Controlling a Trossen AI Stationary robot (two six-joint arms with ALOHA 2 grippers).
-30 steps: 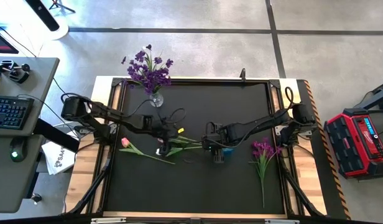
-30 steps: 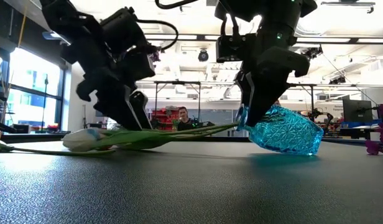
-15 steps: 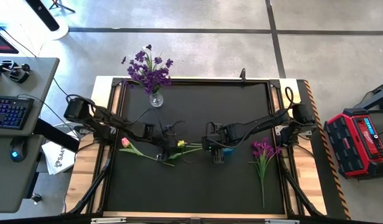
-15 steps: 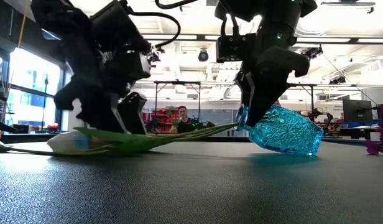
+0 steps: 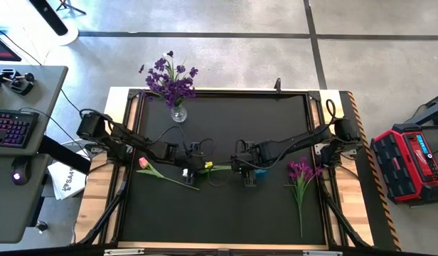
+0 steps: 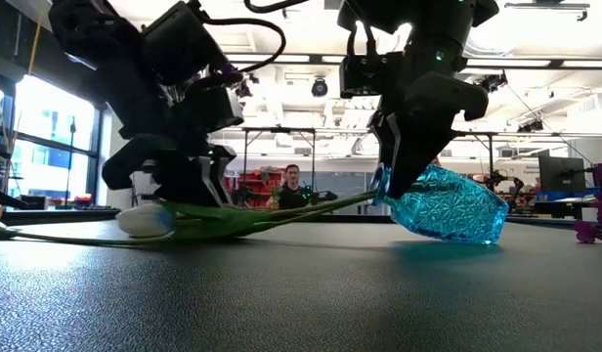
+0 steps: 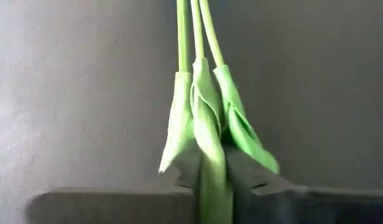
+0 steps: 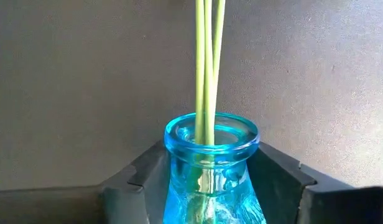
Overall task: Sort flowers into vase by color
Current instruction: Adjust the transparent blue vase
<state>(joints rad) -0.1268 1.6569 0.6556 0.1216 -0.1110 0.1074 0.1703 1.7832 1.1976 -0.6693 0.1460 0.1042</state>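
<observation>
Three slim tulips lie between my two grippers, their green stems reaching into the mouth of a blue glass vase. A white bud shows at their other end. My left gripper is shut on the tulips' leaves. My right gripper is shut on the vase. A pink tulip lies flat on the mat to the left, and a purple spray lies to the right. My left gripper pinches the bunched green leaves around the three stems between its two fingers. The fingers come from above and lie across the stems. The tulips lie low and almost level, bud end on the mat, stem ends in the vase. My right gripper holds the blue vase by its neck, just below the rim, one finger on each side. The fingers come from above, slanting. The vase is tipped over with its mouth toward the table's left, and its body rests on the mat.
A clear vase with purple flowers stands at the mat's far left. A desk with a keyboard is left of the table and a red case right of it. A man shows in the room behind.
My left gripper has come down a little toward the table's near edge onto the tulips and shut on their leaves. The bud end has shifted along the mat. The right gripper and the vase have kept still.
</observation>
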